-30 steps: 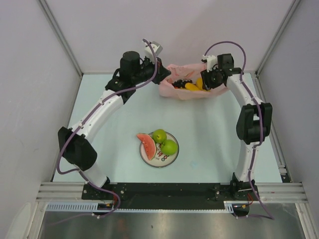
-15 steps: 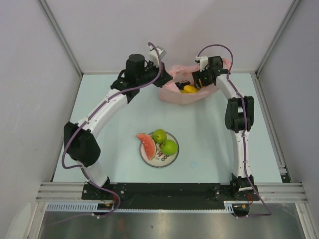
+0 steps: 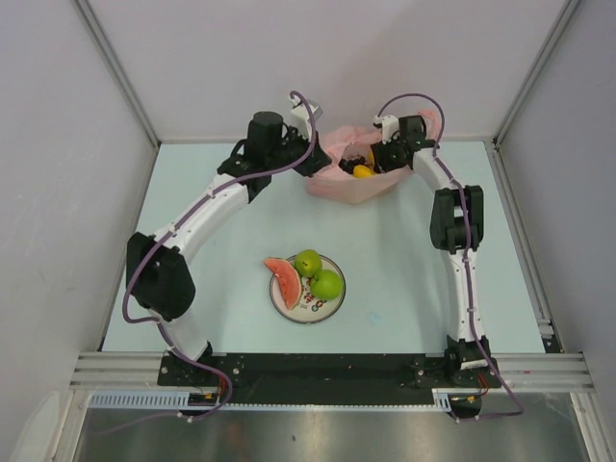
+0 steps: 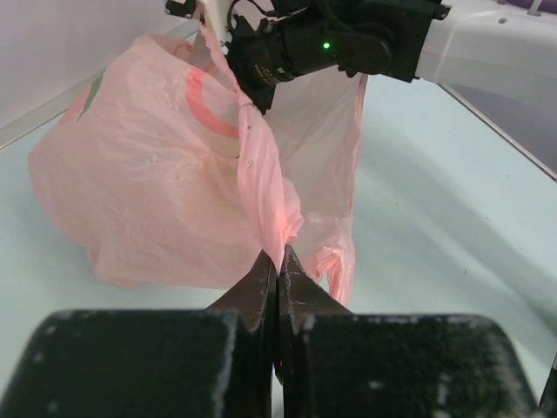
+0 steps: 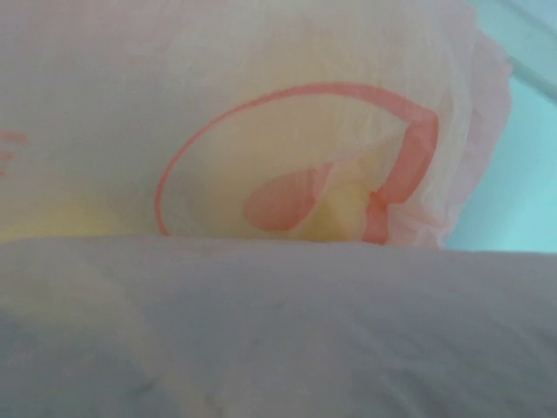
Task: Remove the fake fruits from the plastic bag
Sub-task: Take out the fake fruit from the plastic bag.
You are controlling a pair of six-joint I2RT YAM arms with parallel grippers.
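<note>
Readable text: basically none. The plastic bag (image 4: 165, 183) carries a red ring print (image 4: 207, 97) and a greenish smudge (image 4: 90, 88) by one edge, with no letters I can make out. The right wrist view is mostly pink film. It shows a red ring outline (image 5: 287, 157) with a darker pink patch inside it, and faint red marks at the left edge, illegible. The plate (image 3: 289, 312) has red print between the fruit, too small to read.

The bag sits at the far side of the table (image 3: 212, 279), about centre. The left gripper (image 4: 277, 263) has its fingers together, clamped on a fold at the bag's left edge, film bunched at the tips. The right gripper (image 3: 377, 156) is in the bag mouth from the right. Its tips are apart and buried in film, so I can't tell whether anything is held.

Fake fruits: a yellow piece (image 3: 363, 172) shows in the bag mouth, with something dark beside it that I can't identify. There is a yellow glow behind the film in the right wrist view, shape unclear. On the plate, near centre: a watermelon slice (image 3: 281, 281) overhanging the left rim, a green fruit (image 3: 307, 262), and a second green fruit (image 3: 327, 285) touching it.
</note>
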